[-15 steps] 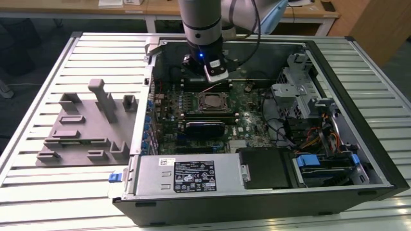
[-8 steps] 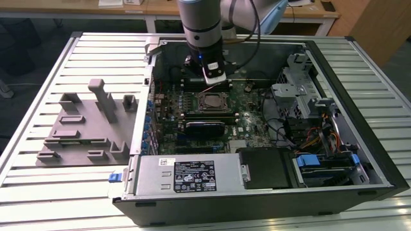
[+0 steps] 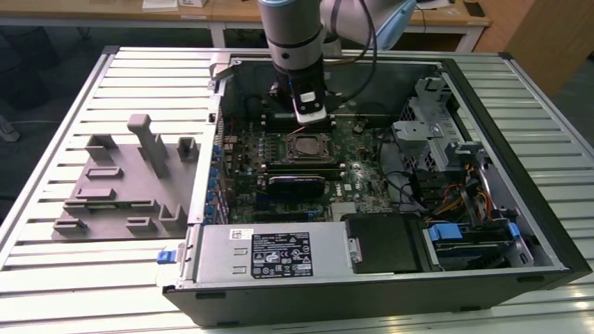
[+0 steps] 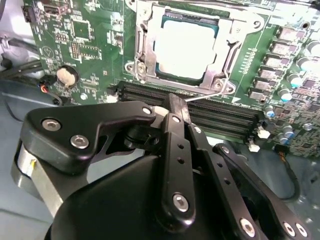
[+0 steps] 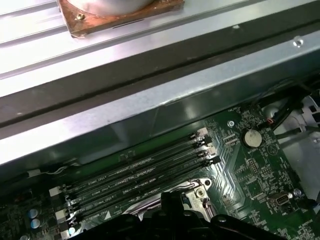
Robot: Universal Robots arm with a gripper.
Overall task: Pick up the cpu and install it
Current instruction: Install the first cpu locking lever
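The cpu (image 4: 182,50), a flat square chip with a silvery top, lies in the motherboard socket with a metal frame (image 4: 142,60) around it. In the exterior view the socket (image 3: 304,147) sits mid-board inside the open computer case (image 3: 519,229). My gripper (image 3: 311,120) hangs just behind the socket, low over the board. In the second wrist view its black fingers meet at the tips (image 4: 167,106) above the memory slots (image 4: 210,112), beside the socket, with nothing between them. A thin wire lever (image 4: 210,96) lies between the gripper's tips and the socket.
A grey plastic fixture tray (image 3: 121,182) stands on the slatted table at the exterior view's left. Inside the case are a black heatsink block (image 3: 297,185), a power supply (image 3: 269,254), drive bays (image 3: 436,139) and cables. A copper-based part (image 5: 120,12) rests outside the case wall (image 5: 150,107).
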